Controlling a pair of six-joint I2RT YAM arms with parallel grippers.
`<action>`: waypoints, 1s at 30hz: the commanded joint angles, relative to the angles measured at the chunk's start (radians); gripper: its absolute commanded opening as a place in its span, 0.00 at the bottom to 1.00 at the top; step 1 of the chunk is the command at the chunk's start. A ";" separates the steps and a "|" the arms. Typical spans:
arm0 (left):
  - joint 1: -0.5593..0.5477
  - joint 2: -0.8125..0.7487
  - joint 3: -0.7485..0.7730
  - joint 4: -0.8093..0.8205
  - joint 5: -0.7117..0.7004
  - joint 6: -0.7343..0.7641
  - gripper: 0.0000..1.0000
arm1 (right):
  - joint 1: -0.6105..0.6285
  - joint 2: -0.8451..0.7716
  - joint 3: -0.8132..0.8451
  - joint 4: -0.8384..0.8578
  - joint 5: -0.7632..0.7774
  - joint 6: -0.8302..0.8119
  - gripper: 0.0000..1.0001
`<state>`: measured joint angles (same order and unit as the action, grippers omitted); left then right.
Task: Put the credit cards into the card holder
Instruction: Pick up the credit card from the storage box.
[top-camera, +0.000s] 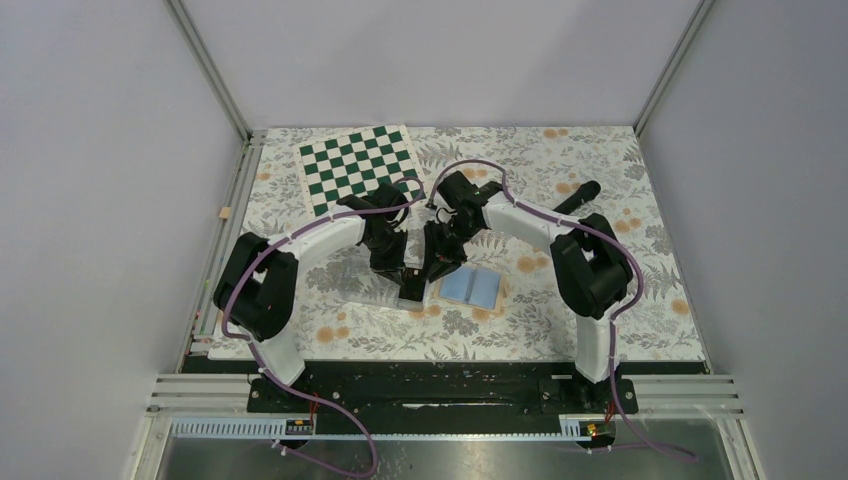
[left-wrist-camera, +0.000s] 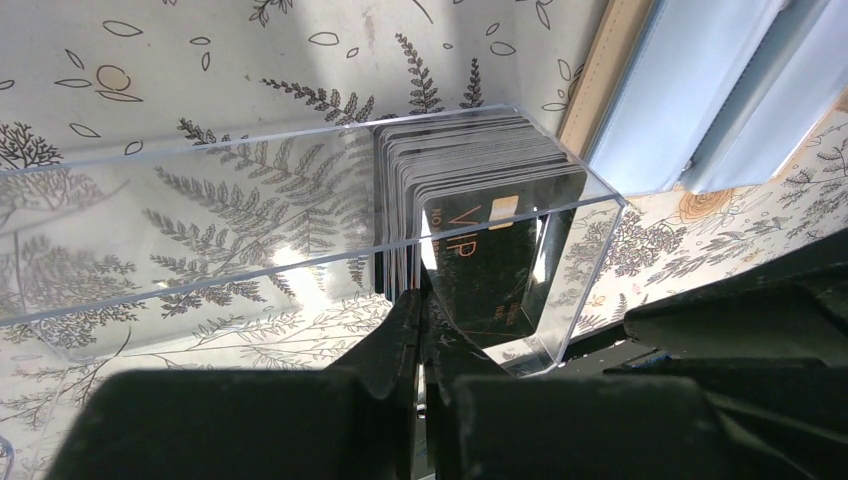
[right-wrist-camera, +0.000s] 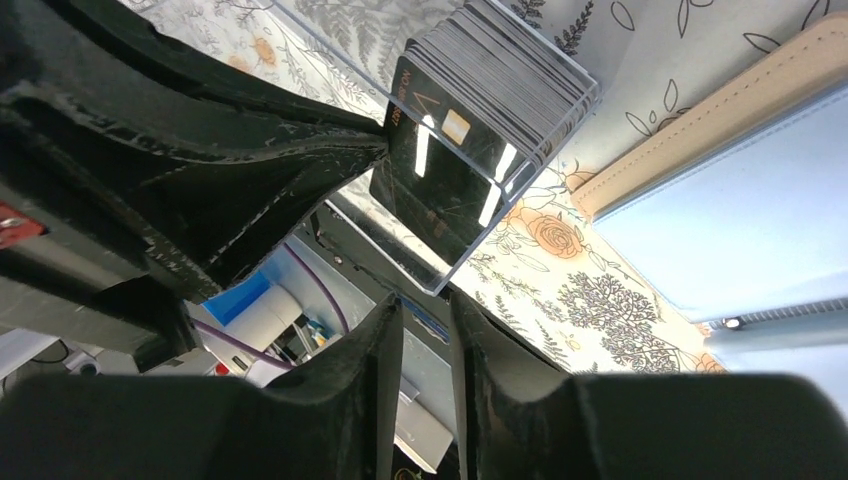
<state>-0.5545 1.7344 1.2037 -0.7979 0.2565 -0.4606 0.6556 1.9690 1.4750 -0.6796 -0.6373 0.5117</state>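
Note:
The credit cards (left-wrist-camera: 470, 160) stand as a black stack on edge at the right end of a clear plastic tray (left-wrist-camera: 200, 230). The front card (left-wrist-camera: 500, 265), marked VIP, leans slightly off the stack. My left gripper (left-wrist-camera: 424, 300) is shut, its tips pinched on that front card's near edge. In the right wrist view the same card (right-wrist-camera: 440, 170) shows through the tray's end wall. My right gripper (right-wrist-camera: 425, 305) hangs just beside the tray's end, open a little with nothing between its fingers. The card holder (top-camera: 470, 288) lies open next to the tray, its light blue lining (right-wrist-camera: 740, 200) facing up.
A green and white chessboard mat (top-camera: 360, 168) lies at the back left. A black microphone (top-camera: 577, 197) rests at the back right. Both arms crowd the middle of the floral table cover (top-camera: 600, 320), wrists nearly touching.

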 joint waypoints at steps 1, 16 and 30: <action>-0.005 -0.022 0.005 0.028 0.026 -0.003 0.00 | 0.004 0.030 -0.004 -0.037 -0.014 -0.023 0.28; -0.007 -0.044 0.050 0.029 0.072 0.002 0.00 | 0.004 0.063 -0.002 -0.035 -0.041 -0.025 0.06; -0.044 -0.030 0.099 -0.047 -0.013 0.049 0.00 | 0.003 0.068 -0.004 -0.036 -0.047 -0.026 0.05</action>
<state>-0.5713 1.7290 1.2503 -0.8433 0.2550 -0.4358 0.6552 2.0304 1.4719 -0.6991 -0.6529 0.4938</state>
